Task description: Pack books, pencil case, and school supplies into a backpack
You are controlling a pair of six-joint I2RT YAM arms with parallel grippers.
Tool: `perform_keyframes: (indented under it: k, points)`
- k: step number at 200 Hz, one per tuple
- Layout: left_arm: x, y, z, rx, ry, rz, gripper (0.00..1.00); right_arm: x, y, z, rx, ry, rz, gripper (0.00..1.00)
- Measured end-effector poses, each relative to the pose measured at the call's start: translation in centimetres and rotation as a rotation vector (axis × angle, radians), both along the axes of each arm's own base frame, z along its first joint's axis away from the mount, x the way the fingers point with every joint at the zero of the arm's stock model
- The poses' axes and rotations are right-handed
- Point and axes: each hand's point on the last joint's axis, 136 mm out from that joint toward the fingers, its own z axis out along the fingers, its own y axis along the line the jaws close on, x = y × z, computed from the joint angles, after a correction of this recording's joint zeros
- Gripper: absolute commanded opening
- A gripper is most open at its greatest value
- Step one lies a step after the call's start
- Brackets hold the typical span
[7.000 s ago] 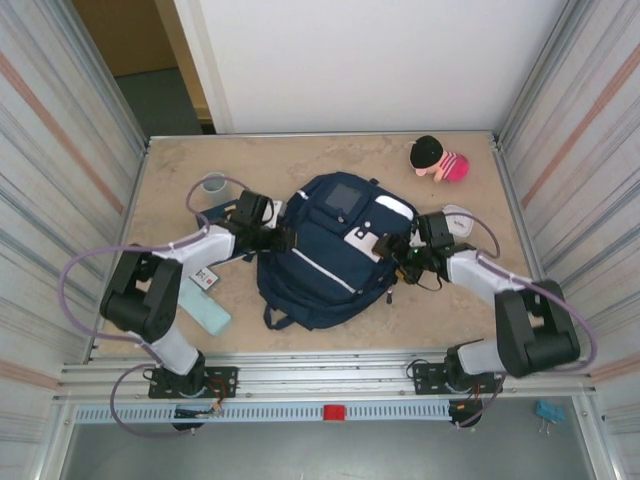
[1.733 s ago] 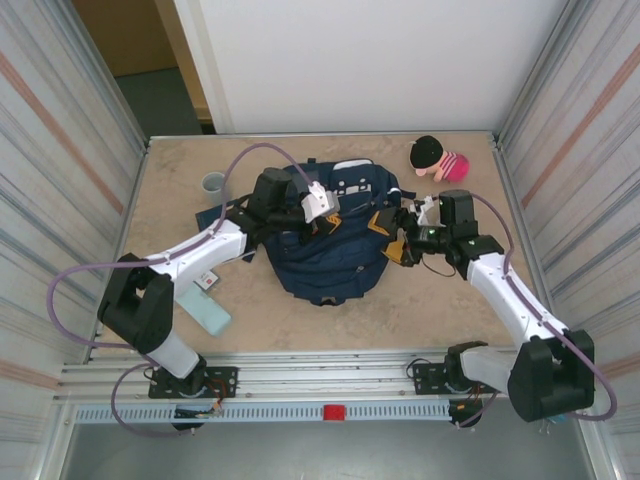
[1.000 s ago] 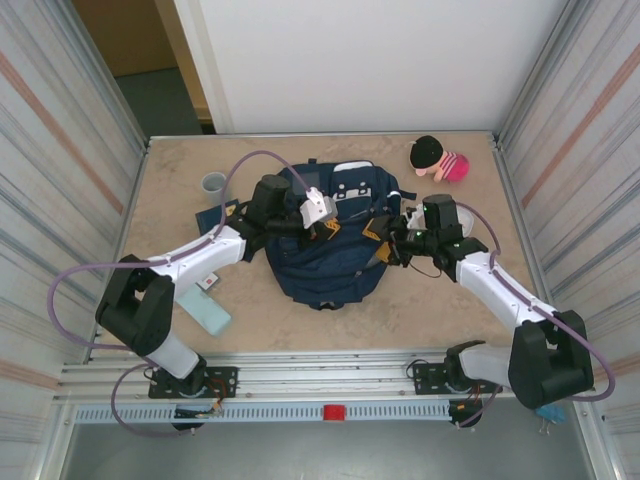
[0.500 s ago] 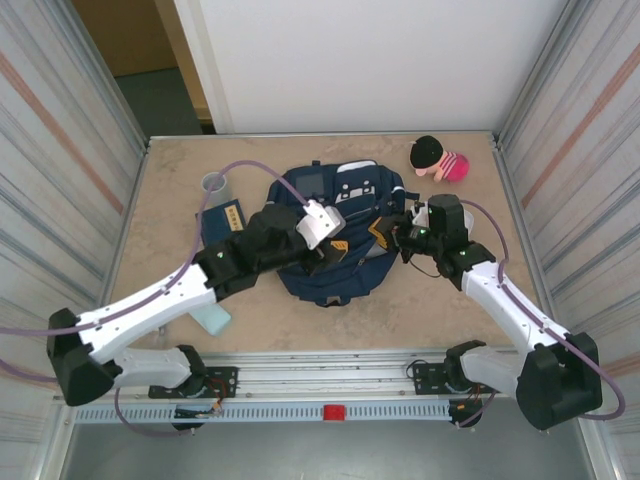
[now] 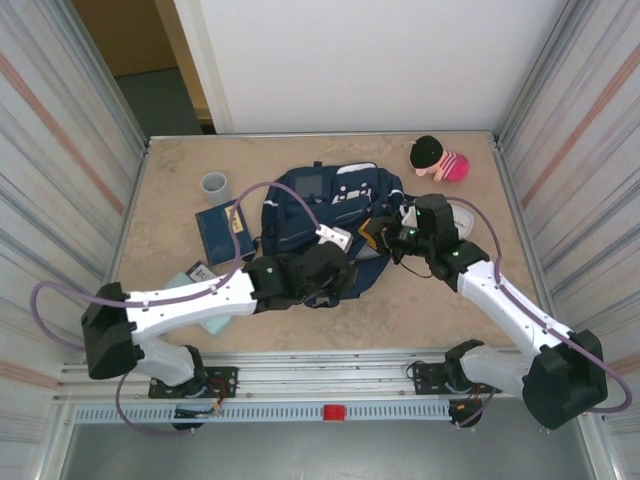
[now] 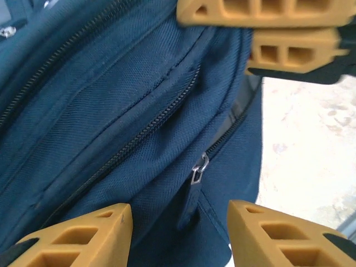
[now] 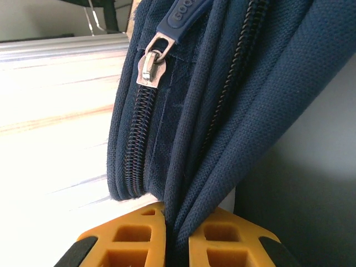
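Note:
The navy backpack (image 5: pixel 318 205) lies mid-table, its grey patch facing the back. My left gripper (image 5: pixel 346 268) is at its near middle, open; in the left wrist view its fingers (image 6: pixel 72 233) straddle an open zipper's metal pull (image 6: pixel 198 167) without touching it. My right gripper (image 5: pixel 376 238) is shut on a fold of backpack fabric (image 7: pixel 222 144) at the bag's right side, beside another zipper pull (image 7: pixel 150 64). The navy book (image 5: pixel 222 230) with yellow marks lies left of the bag. The teal pencil case (image 5: pixel 213 324) is partly hidden under my left arm.
A grey cup (image 5: pixel 215 186) stands at the back left. A black and pink plush toy (image 5: pixel 440 158) sits at the back right, with a white object (image 5: pixel 462 215) behind my right arm. A small card (image 5: pixel 197 270) lies near the book. Metal walls close both sides.
My left arm moved a short way from the backpack's left side to its near middle, uncovering more of the book. The right gripper closed on the bag's fabric.

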Motion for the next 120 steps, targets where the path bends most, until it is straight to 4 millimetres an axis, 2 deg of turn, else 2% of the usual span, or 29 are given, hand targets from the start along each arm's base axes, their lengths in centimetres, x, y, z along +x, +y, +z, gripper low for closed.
perform_keyframes:
  k: [80, 120]
  points:
    - [0.7, -0.9, -1.3, -0.012, 0.043, 0.075, 0.47, 0.2, 0.3, 0.2, -0.016, 0.007, -0.005, 0.13]
    - [0.2, -0.9, -0.8, -0.055, 0.075, 0.080, 0.48, 0.3, 0.3, -0.1, -0.023, 0.023, -0.005, 0.13]
